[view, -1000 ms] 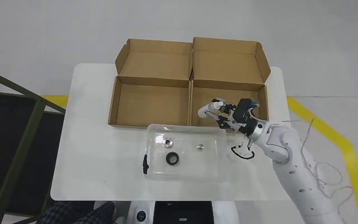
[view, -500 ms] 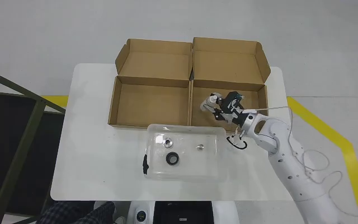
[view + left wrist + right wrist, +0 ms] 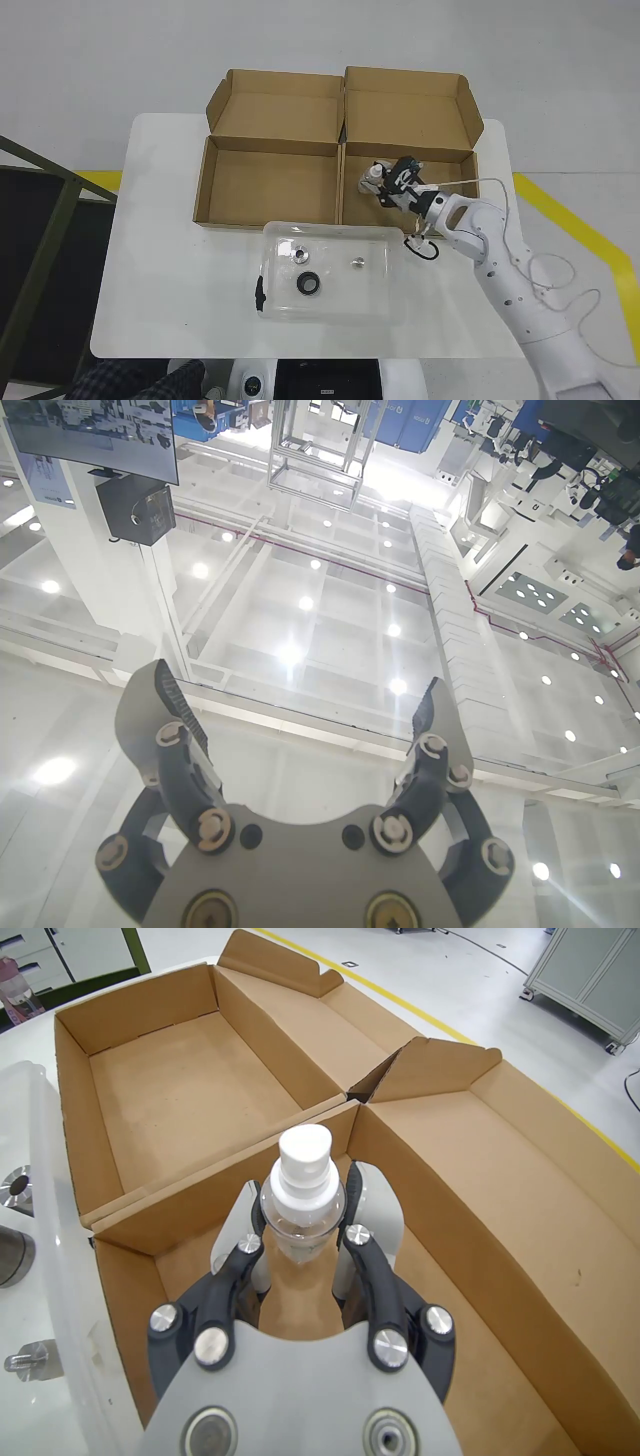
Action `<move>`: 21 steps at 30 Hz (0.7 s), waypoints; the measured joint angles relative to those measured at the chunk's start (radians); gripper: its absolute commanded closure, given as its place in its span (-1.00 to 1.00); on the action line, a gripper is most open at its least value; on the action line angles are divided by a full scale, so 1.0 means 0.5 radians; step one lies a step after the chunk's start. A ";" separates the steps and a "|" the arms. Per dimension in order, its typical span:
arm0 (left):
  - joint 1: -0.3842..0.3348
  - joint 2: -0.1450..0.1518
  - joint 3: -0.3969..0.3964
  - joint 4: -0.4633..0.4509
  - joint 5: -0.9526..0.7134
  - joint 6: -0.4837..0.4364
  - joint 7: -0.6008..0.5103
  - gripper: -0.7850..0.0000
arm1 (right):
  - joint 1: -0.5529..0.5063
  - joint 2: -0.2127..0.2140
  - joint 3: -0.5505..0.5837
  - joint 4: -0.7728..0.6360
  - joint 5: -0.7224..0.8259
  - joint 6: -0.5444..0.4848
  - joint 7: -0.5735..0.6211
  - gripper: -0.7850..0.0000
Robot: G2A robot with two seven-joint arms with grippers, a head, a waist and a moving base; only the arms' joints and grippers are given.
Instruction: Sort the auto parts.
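Note:
My right gripper (image 3: 302, 1208) (image 3: 383, 183) is shut on a small clear spray bottle (image 3: 304, 1188) (image 3: 374, 176) with a white cap, held above the floor of the right cardboard box (image 3: 455, 195) (image 3: 500, 1208). The left cardboard box (image 3: 265, 185) (image 3: 190, 1088) stands beside it with nothing inside. In front of the boxes a clear plastic tray (image 3: 330, 300) holds a black ring (image 3: 308, 285), a round metal part (image 3: 300, 255) and a small metal bolt (image 3: 357, 264). My left gripper (image 3: 300, 705) is open and points up at the ceiling, holding nothing.
Both boxes have their lids (image 3: 405, 105) folded back toward the far table edge. A small black piece (image 3: 259, 295) sits at the tray's left rim. A black cable loop (image 3: 422, 248) hangs from the right arm near the tray's right corner. White table (image 3: 165, 260) lies bare at left.
My right arm has carried the spray bottle a little back and leftward and lower within the right box.

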State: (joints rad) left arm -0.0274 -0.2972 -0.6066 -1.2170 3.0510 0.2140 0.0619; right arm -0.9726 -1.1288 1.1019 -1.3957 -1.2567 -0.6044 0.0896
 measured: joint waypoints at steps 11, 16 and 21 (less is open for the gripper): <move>0.000 0.000 0.000 0.000 0.000 0.000 0.000 -1.00 | 0.007 -0.006 -0.013 0.006 -0.042 0.011 0.020 -0.91; 0.000 0.000 0.000 0.000 0.000 0.000 0.000 -1.00 | -0.011 0.005 0.027 -0.082 -0.082 0.006 0.045 -1.00; 0.000 0.000 0.000 0.000 0.000 0.000 0.000 -1.00 | -0.083 0.030 0.122 -0.258 -0.098 -0.024 0.103 -1.00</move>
State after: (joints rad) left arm -0.0274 -0.2971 -0.6066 -1.2169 3.0510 0.2140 0.0619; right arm -1.0142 -1.1137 1.1627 -1.5245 -1.3058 -0.6165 0.1410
